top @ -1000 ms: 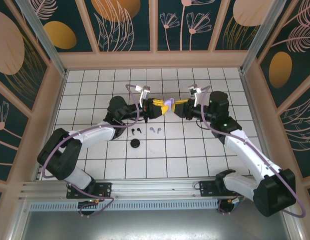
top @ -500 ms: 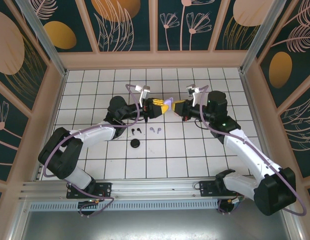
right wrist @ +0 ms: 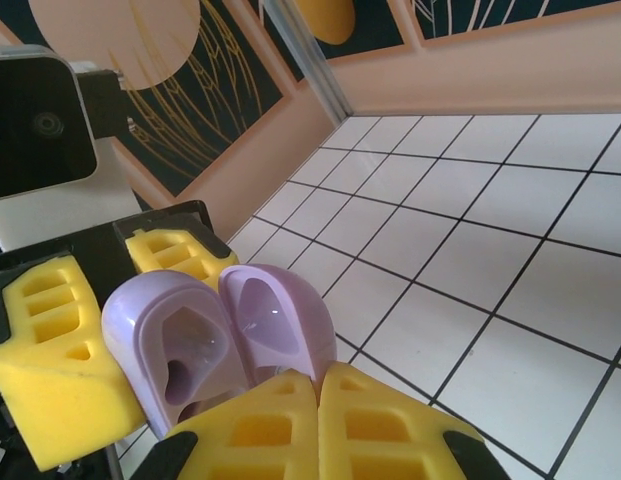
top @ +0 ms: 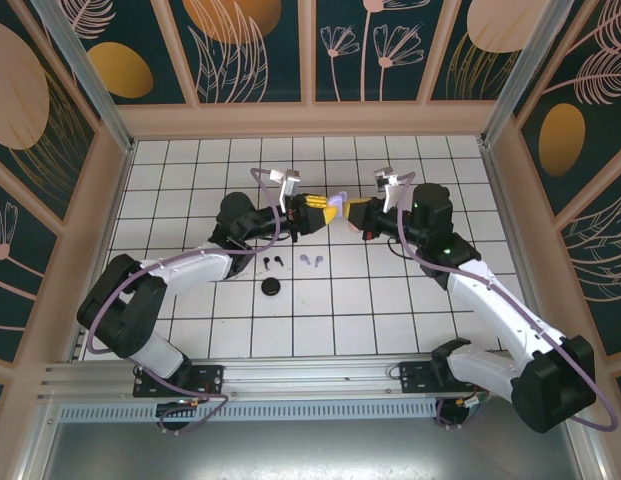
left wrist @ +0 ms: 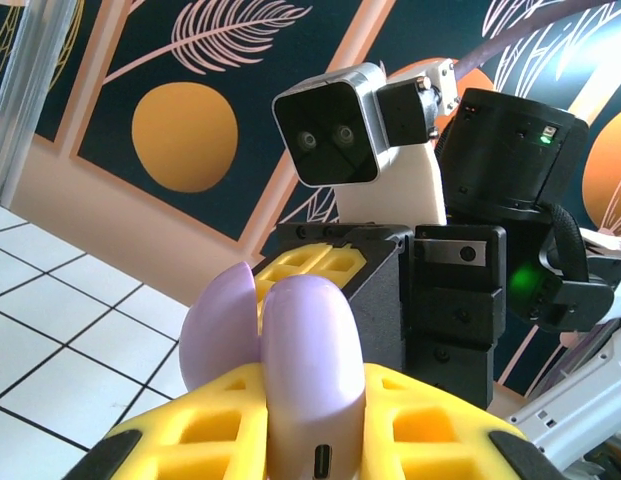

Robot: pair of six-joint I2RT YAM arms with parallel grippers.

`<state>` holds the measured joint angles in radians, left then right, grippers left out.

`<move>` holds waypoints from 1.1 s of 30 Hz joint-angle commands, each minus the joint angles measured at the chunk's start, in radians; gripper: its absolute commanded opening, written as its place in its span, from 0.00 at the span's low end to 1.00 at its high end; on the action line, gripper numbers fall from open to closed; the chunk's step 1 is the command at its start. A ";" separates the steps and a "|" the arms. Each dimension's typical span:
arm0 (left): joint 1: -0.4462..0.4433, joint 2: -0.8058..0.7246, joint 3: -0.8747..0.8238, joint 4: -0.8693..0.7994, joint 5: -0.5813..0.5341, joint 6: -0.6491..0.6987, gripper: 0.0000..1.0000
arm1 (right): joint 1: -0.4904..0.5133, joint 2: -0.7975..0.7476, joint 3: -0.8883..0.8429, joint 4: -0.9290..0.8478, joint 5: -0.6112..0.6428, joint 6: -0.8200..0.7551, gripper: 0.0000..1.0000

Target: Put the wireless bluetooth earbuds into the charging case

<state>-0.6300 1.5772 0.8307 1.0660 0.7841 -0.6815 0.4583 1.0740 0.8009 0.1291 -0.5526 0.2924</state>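
Black earbuds (top: pixel 271 262) are lying on the white tiled table (top: pixel 390 300) at the left of the group. The round black case (top: pixel 272 288) is sitting just at their six o'clock, and the lilac earbuds (top: pixel 311 260) are resting near their three o'clock, both pairs loose and apart from either arm. Above the tiles, at about one o'clock from the lilac pair, the left gripper (top: pixel 312 214) is pinching the lilac case (left wrist: pixel 308 380) by the sides of its base, with the lid (left wrist: pixel 218 335) standing open. Further right, the right gripper (right wrist: pixel 318 405) is meeting it tip to tip. Its jaws are pressing together with the thin edge of the open case between them, and their tips are sitting just under the open shell. The earbuds are likely going to handle as very light, hard, glossy pieces, liable to skid or flick away under a squeeze. Taking one across its bulbous head, stem hanging down, is looking like the safest hold. The case is likewise smooth and rounded, so a low hold on the base is probably keeping the hinged lid free.
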 commanded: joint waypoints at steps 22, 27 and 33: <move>0.013 -0.183 -0.007 -0.314 -0.243 0.227 0.99 | -0.013 0.024 0.125 -0.103 0.130 -0.053 0.00; 0.034 -0.240 0.054 -0.536 -0.256 0.385 0.99 | -0.030 0.052 0.179 -0.173 0.131 -0.119 0.00; 0.047 -0.226 0.250 -0.919 -0.216 0.631 0.99 | -0.030 0.096 0.281 -0.345 0.178 -0.284 0.00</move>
<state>-0.5907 1.3544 0.9890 0.3725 0.5415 -0.2230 0.4335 1.1641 1.0206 -0.1223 -0.4110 0.1211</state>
